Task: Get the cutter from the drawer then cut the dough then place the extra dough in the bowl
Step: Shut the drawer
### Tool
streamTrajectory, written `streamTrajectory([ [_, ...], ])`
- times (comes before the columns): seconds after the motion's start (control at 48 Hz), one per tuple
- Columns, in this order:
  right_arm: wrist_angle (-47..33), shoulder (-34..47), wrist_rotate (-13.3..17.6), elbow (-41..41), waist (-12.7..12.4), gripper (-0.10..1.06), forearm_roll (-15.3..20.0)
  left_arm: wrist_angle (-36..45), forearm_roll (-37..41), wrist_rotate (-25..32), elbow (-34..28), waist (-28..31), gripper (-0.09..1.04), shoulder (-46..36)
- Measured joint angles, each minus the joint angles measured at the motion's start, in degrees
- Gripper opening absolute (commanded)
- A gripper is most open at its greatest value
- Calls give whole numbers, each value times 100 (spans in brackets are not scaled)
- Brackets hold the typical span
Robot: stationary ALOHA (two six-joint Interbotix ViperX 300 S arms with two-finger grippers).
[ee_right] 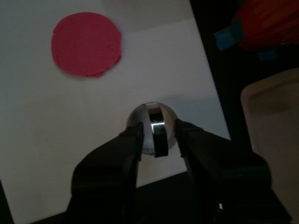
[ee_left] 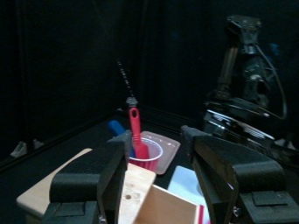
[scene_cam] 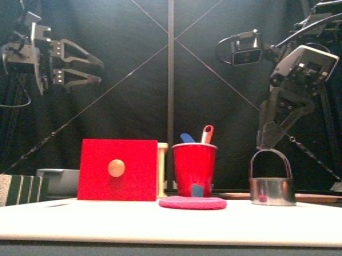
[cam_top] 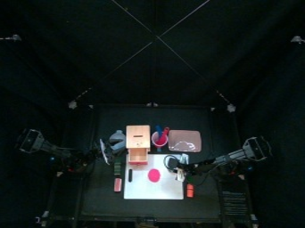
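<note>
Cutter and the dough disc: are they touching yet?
Apart. The right wrist view shows a stretch of bare white board between the cutter and the pink dough. The front view shows a gap too.

No text, label, brand, number or sign is showing legibly anywhere; the box [scene_cam: 118, 170], cup [scene_cam: 195, 168], cutter [scene_cam: 273, 189] and board [cam_top: 148, 192] are presenting plain faces.
</note>
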Motion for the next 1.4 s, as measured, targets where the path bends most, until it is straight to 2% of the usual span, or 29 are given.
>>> streamTrajectory([
  [0.208,-18,9,0,-114,0,79,-132,220,-255,-9,-141,475,85,0],
  [0.375,-352,211,9,-606,-35,78,-703,905,-220,53,-457,1345,85,0],
  [0.542,-896,765,0,-1151,-88,74,-1195,2760,246,62,-1081,2646,84,9],
  [0.667,-1178,1230,-18,-1582,-123,63,-1248,4553,888,88,-1731,3647,78,53],
  [0.812,-1301,1714,-44,-1978,-123,45,-1257,6038,1626,79,-2391,4474,63,167],
  [0.938,-1397,2021,-53,-2250,-132,33,-1257,6829,2206,97,-2848,4808,49,404],
  [1.021,-1485,2232,-53,-2443,-132,30,-1257,7269,2593,97,-3129,4887,45,659],
  [1.396,-1556,3217,-53,-3199,-176,30,-1213,9009,4061,114,-4649,4904,45,2479],
])
